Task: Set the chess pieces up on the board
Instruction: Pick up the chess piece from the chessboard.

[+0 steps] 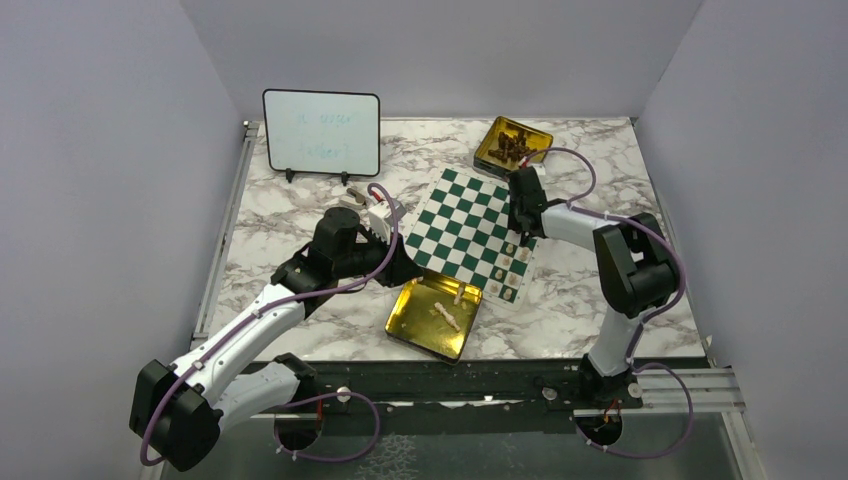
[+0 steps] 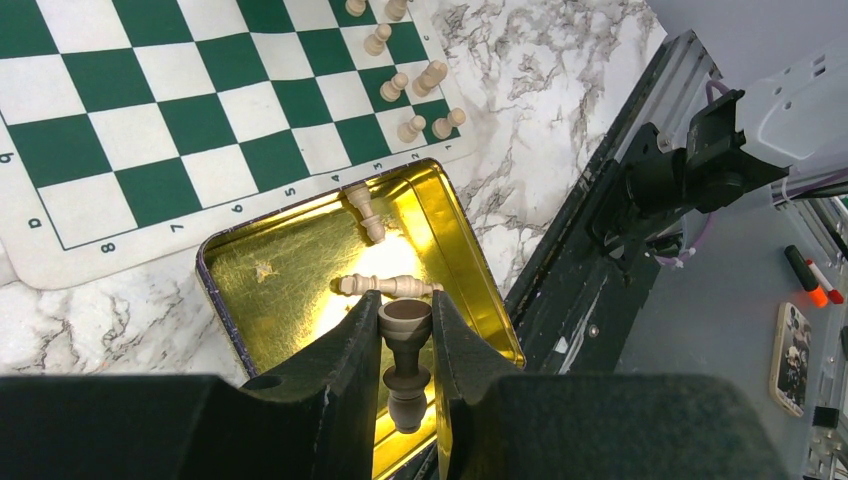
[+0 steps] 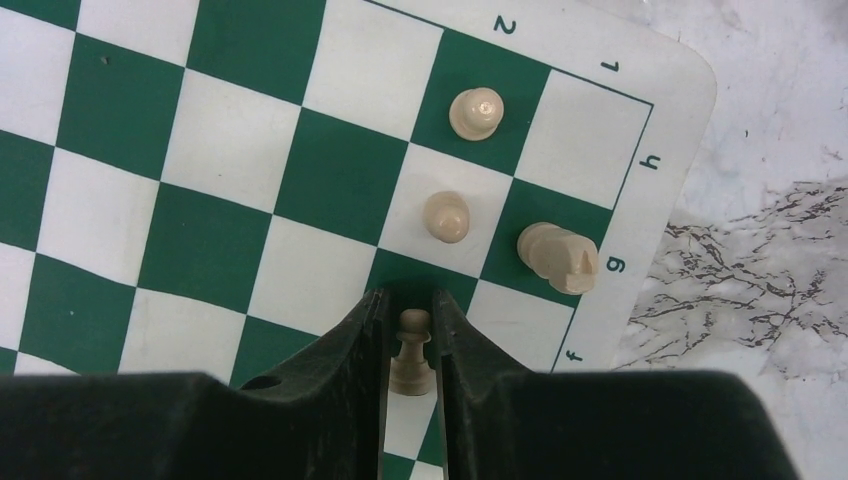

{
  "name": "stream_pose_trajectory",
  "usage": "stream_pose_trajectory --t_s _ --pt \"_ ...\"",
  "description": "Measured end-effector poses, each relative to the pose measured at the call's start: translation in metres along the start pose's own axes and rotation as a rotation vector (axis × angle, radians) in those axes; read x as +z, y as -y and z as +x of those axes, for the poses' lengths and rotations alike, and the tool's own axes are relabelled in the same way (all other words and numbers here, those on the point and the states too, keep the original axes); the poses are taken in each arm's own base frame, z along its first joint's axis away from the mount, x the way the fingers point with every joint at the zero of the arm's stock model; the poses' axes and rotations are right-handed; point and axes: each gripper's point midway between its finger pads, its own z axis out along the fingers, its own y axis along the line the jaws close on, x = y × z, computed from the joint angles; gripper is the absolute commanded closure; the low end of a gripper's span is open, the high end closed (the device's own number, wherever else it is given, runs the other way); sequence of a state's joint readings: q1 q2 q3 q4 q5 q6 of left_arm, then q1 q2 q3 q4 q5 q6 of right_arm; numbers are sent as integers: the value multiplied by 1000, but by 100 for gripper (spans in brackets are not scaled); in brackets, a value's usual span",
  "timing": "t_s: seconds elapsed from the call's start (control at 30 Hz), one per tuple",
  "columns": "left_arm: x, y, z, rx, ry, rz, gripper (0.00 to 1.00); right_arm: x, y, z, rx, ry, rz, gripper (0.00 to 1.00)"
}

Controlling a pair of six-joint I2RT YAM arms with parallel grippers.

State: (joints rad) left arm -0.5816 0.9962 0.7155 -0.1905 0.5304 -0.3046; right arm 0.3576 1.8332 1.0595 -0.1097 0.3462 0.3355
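The green and white board [image 1: 462, 222] lies mid-table. My left gripper [image 2: 405, 302] is shut on a chess piece [image 2: 406, 345] that looks dark in the fingers' shade, held above the near gold tin [image 2: 270, 275]. Two pale pieces [image 2: 388, 286] lie inside that tin. In the top view the left gripper [image 1: 403, 266] hangs just left of the board's near corner. My right gripper [image 3: 410, 300] is part open around an upright pale pawn [image 3: 411, 352] over the board's [image 3: 220, 150] right edge [image 1: 523, 238]. Two pawns [image 3: 446, 216] and a knight [image 3: 558, 256] stand beside it.
A second gold tin [image 1: 512, 146] with dark pieces sits at the back right. A black-framed whiteboard [image 1: 321, 133] stands at the back left. Several pale pieces [image 2: 410, 127] fill the board's near right corner. The black rail [image 1: 480, 380] runs along the front.
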Motion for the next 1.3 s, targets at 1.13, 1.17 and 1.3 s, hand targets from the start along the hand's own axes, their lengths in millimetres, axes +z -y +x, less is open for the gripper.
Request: stream_pose_trajectory --t_s 1.13,1.17,1.3 --pt "24 -9 0 -185 -11 -4 77 -73 -49 -47 81 29 -348 89" --pt "27 -10 0 -204 -11 -3 77 -84 -54 -49 100 39 -397 89" --pt "37 -9 -7 -276 8 17 77 -119 -73 -46 189 50 -572 89"
